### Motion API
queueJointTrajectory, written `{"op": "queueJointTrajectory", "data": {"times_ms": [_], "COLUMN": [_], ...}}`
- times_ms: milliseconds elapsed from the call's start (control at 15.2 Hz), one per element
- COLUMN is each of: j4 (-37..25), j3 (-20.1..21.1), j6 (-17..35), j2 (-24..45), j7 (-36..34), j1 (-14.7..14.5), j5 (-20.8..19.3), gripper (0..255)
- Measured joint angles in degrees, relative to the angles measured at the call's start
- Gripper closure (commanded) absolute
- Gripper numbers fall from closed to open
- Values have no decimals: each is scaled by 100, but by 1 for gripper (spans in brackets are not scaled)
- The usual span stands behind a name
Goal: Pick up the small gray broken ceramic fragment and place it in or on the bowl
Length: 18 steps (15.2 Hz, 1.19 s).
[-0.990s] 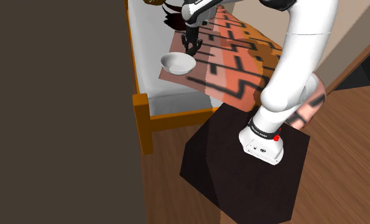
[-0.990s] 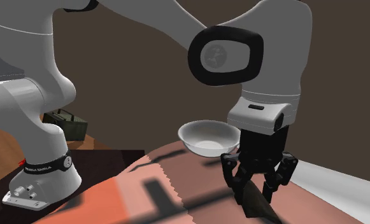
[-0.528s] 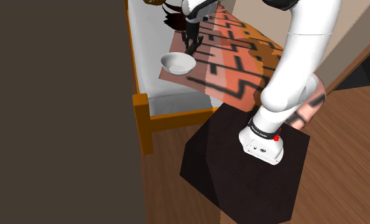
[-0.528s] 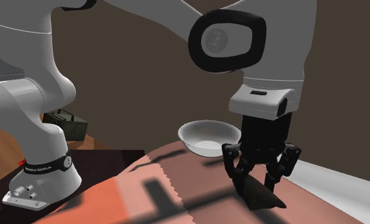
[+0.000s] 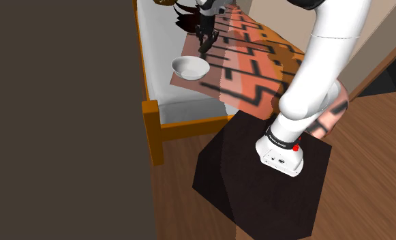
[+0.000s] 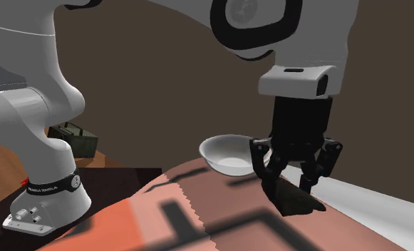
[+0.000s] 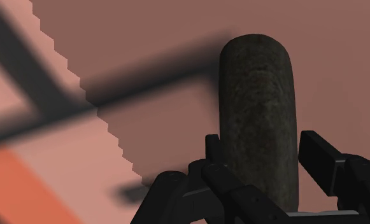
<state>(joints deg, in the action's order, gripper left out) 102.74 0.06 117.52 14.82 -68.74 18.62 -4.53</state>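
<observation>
- The black fingers [image 6: 264, 170] are closed partway, one on each side of the dark grey-brown fragment [image 6: 296, 200], and they grip it between them
- In the wrist view the fragment [image 7: 258, 108] is a rough piece with a rounded end, and the fingers [image 7: 325, 163] press on its two flanks
- The fragment hangs just over a patterned blanket [image 6: 148, 214] in salmon and orange with dark lines; I cannot tell whether its lower edge touches the cloth
- In the second exterior view the white bowl [image 6: 230, 153] rests on the blanket at 10 o'clock of the fingers, near them but apart
- In the shoulder view the bowl [image 5: 189, 66] sits near the blanket's edge at 7 o'clock of the fingers [image 5: 204, 46]
- The blanket lies over the grey mattress [image 5: 189, 110] of a bed with an orange wooden frame [image 5: 152, 126]
- The white arm [image 5: 319, 75] rises from the dark box stand [image 5: 257, 191], which sits on a wooden floor [image 5: 176, 204]
</observation>
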Motion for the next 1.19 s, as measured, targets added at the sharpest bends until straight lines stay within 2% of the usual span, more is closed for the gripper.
{"op": "queueJointTrajectory", "data": {"times_ms": [858,1188], "j4": [-674,-75], "j3": [9,180], "j6": [-910,-837], "j2": [-238,-732], "j7": [56,-365], "j1": [-10,-253], "j5": [28,6], "gripper": [255,255]}}
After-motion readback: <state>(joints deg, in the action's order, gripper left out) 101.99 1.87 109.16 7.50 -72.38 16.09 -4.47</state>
